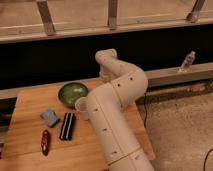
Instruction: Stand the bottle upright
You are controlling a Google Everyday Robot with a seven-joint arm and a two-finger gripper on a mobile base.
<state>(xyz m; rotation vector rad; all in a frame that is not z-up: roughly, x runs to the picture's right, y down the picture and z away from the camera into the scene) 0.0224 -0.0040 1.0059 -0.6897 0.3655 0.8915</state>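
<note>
Arching over the table (27, 127) edge, the arm (114, 112) apparently hides the gripper.

Matt wooden table (25, 125), glossy green bowl (72, 93), smooth off-white plastic arm (115, 115) (gripper (103, 76) tucked behind it, mid-frame).

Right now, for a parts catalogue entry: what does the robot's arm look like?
The arm is cream-white: thick, smooth tubular segments, rounded joints, small dark dots along the shell. No cables show on its shell. The claw is hidden behind its far end.
</note>
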